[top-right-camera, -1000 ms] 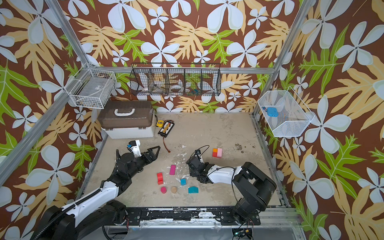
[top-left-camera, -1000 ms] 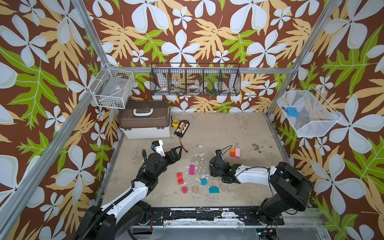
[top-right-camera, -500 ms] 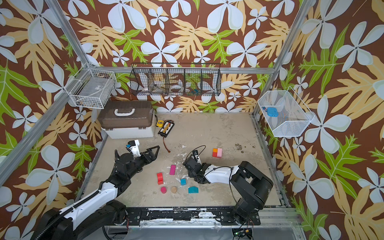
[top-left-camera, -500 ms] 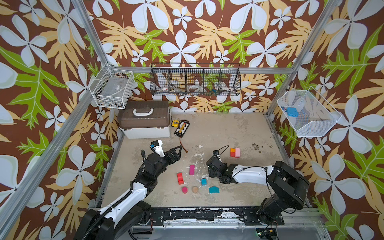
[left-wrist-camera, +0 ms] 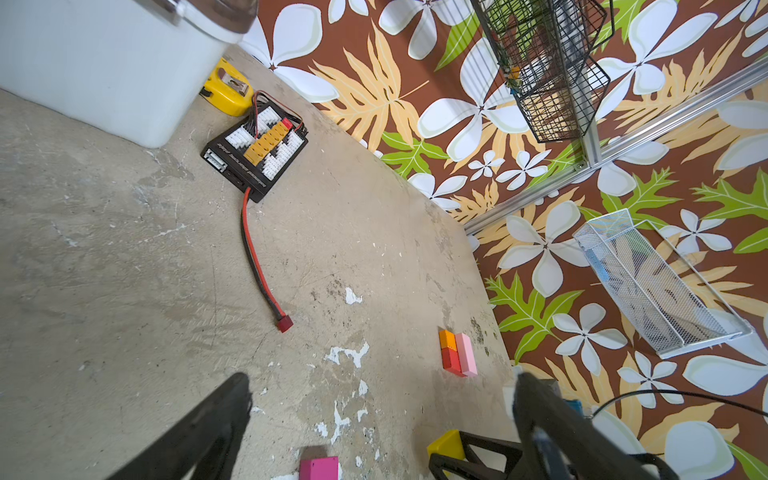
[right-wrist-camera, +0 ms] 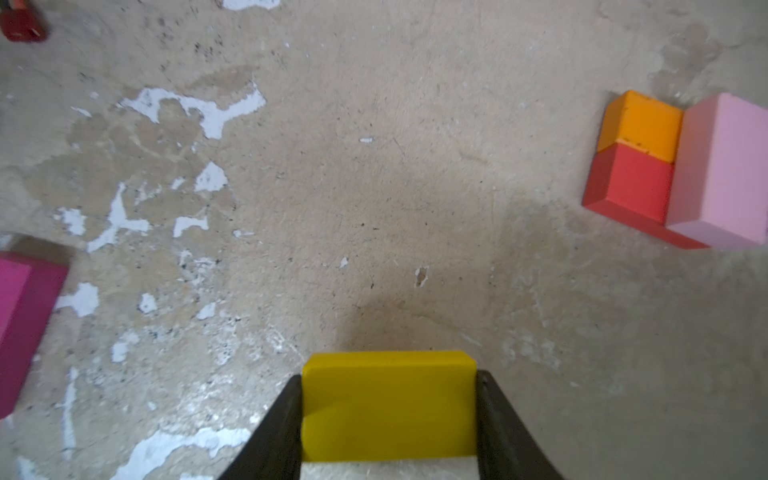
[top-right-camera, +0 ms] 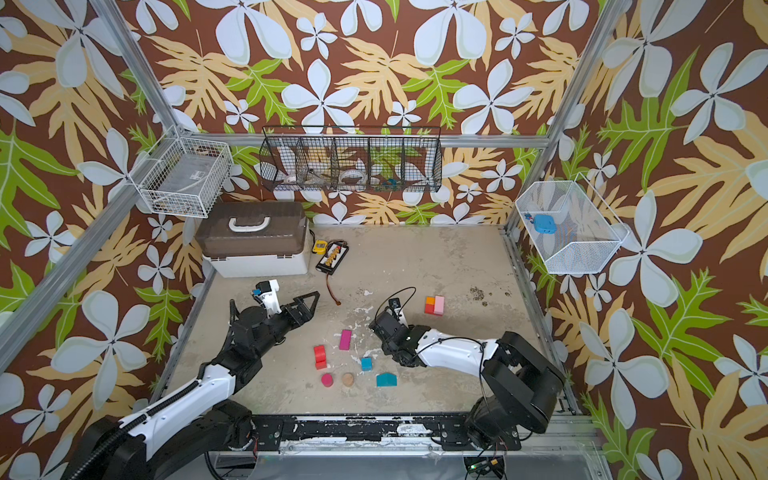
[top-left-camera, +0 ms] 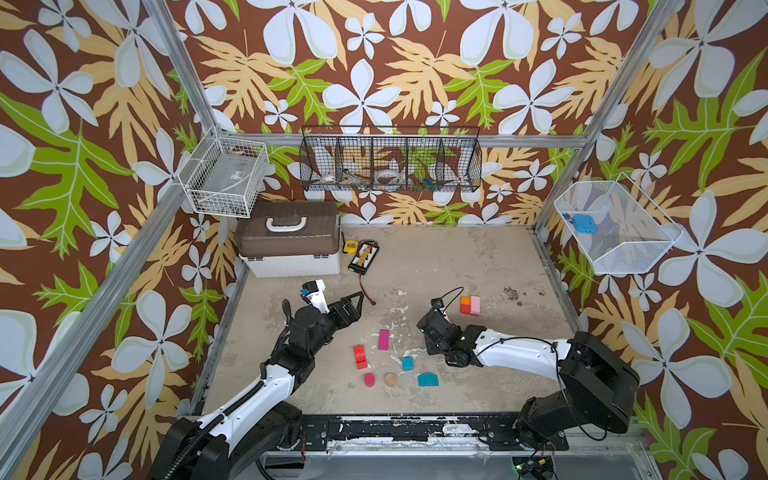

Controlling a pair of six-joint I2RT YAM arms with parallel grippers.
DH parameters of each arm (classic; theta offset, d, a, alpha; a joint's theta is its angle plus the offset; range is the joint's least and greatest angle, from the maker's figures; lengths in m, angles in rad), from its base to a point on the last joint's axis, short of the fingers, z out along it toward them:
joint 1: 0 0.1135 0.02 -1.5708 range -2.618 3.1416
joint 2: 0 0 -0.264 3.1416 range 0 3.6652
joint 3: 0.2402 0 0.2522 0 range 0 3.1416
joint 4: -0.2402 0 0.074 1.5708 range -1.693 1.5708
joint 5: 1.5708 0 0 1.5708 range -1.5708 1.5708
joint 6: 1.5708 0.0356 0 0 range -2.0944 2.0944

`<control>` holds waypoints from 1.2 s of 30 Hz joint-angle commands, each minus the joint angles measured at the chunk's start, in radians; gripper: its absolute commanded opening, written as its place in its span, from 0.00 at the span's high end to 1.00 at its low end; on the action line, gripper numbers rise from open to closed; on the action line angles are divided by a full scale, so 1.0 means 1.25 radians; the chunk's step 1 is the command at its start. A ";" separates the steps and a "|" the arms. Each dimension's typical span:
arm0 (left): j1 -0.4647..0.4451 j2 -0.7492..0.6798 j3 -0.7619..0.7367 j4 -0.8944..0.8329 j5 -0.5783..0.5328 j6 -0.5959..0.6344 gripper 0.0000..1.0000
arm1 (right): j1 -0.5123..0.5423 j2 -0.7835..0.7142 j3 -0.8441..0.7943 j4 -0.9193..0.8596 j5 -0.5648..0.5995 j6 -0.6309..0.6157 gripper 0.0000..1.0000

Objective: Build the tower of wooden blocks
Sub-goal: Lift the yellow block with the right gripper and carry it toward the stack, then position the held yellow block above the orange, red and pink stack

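Note:
My right gripper [right-wrist-camera: 389,376] is shut on a yellow block [right-wrist-camera: 388,405], low over the floor; both black fingers press its sides. In both top views the right gripper [top-left-camera: 432,328] [top-right-camera: 386,326] hides that block. Orange, red and pink blocks [top-left-camera: 470,305] [right-wrist-camera: 681,170] stand pressed together just beyond it. Loose on the floor lie a magenta brick [top-left-camera: 383,339], a red piece [top-left-camera: 360,356], a blue cube [top-left-camera: 407,363], a teal house-shaped piece [top-left-camera: 428,379], a magenta cylinder [top-left-camera: 369,379] and a tan cylinder [top-left-camera: 390,379]. My left gripper [top-left-camera: 353,305] [left-wrist-camera: 382,380] hangs open and holds nothing.
A brown-lidded toolbox [top-left-camera: 291,239] stands at the back left. Beside it are a yellow tape measure [top-left-camera: 350,247] and a black charger board [top-left-camera: 363,257], whose red-black cable [left-wrist-camera: 257,257] trails forward. Wire baskets [top-left-camera: 390,164] hang on the walls.
The right gripper's jaws have narrowed onto the yellow block, and that arm has lifted it slightly. The left arm has stayed where it was, open.

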 commanded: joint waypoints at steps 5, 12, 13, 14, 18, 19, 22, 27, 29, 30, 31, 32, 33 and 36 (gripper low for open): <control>-0.001 -0.019 0.001 0.006 -0.017 0.011 0.00 | -0.034 -0.101 0.077 -0.131 -0.038 -0.053 0.57; -0.001 -0.067 0.000 -0.010 -0.016 0.014 0.00 | -0.114 -0.159 0.127 -0.064 -0.056 -0.266 0.88; -0.001 -0.074 0.000 -0.013 -0.020 0.015 0.00 | -0.132 -0.164 0.131 -0.051 -0.076 -0.283 0.95; -0.001 -0.084 0.001 -0.017 -0.025 0.019 0.00 | -0.161 -0.171 0.136 -0.035 -0.115 -0.301 1.00; -0.001 -0.119 -0.005 -0.026 -0.039 0.030 0.00 | -0.257 -0.219 0.112 0.066 -0.317 -0.323 1.00; -0.001 -0.126 -0.006 -0.031 -0.044 0.032 0.00 | -0.263 -0.234 0.103 0.086 -0.331 -0.322 1.00; -0.001 -0.148 -0.007 -0.045 -0.064 0.042 0.00 | -0.266 -0.303 0.068 0.139 -0.294 -0.321 1.00; -0.001 -0.165 -0.012 -0.045 -0.067 0.046 0.00 | -0.266 -0.476 -0.032 0.290 -0.179 -0.334 0.93; -0.001 -0.163 -0.012 -0.045 -0.067 0.045 0.00 | -0.266 -0.488 -0.030 0.310 -0.125 -0.367 0.94; -0.001 -0.162 -0.013 -0.042 -0.064 0.043 0.00 | -0.266 -0.486 -0.028 0.331 -0.132 -0.414 0.96; -0.001 -0.161 -0.014 -0.037 -0.061 0.040 0.00 | -0.266 -0.481 -0.023 0.335 -0.148 -0.460 0.97; -0.001 -0.157 -0.014 -0.034 -0.059 0.039 0.00 | -0.266 -0.466 -0.007 0.315 -0.169 -0.492 0.92; -0.001 -0.154 -0.013 -0.032 -0.058 0.037 0.00 | -0.268 -0.446 0.018 0.296 -0.195 -0.518 1.00; -0.001 -0.143 -0.013 -0.020 -0.048 0.031 0.00 | -0.268 -0.352 0.097 0.185 -0.355 -0.681 1.00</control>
